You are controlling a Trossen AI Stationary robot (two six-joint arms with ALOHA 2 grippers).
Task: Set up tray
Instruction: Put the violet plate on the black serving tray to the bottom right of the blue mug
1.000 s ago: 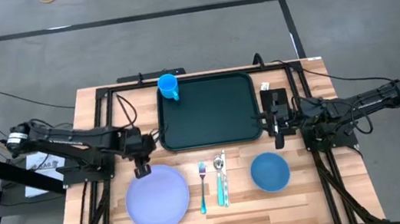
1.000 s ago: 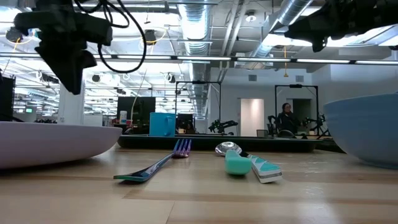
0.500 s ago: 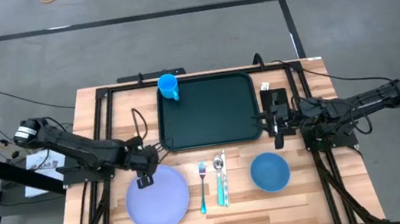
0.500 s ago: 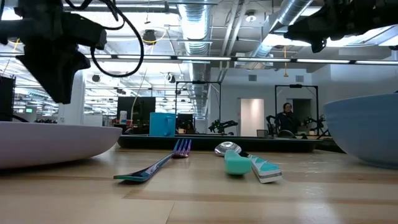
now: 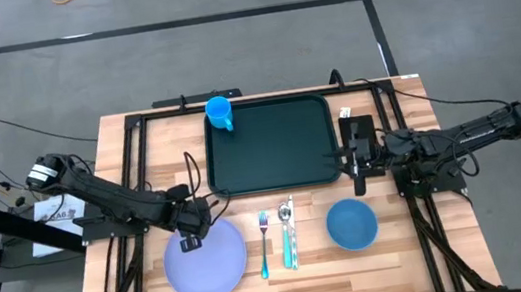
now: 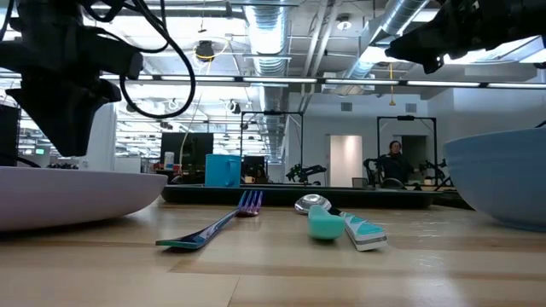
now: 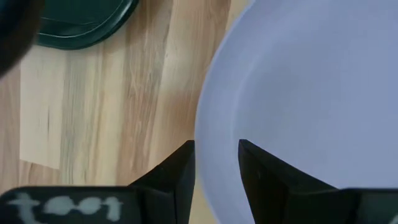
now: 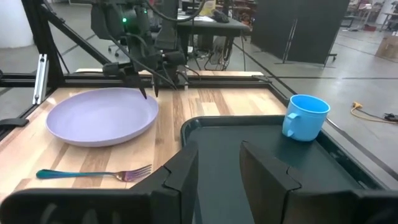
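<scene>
The dark green tray (image 5: 270, 145) lies at the far middle of the table. A blue cup (image 5: 220, 112) stands at its far left corner. A lavender plate (image 5: 205, 259) rests on the table at the near left. My left gripper (image 5: 190, 240) is open and points down over the plate's far left rim (image 7: 205, 124). One finger stands outside the rim and one over the plate (image 7: 298, 93); in the low view the gripper (image 6: 60, 145) hangs just above the plate (image 6: 77, 192). My right gripper (image 5: 354, 166) is open and empty at the tray's right edge (image 8: 249, 134).
A blue bowl (image 5: 352, 225) sits at the near right. A fork (image 5: 264, 241), a spoon and a knife (image 5: 288, 233) lie between plate and bowl. A small flat black rectangle (image 5: 357, 131) lies right of the tray. Bare wood (image 7: 112, 112) shows between plate and tray.
My left gripper has moved toward the table's near edge and down, from beyond the plate's far left rim to over that rim. The plate and the other things have kept still.
</scene>
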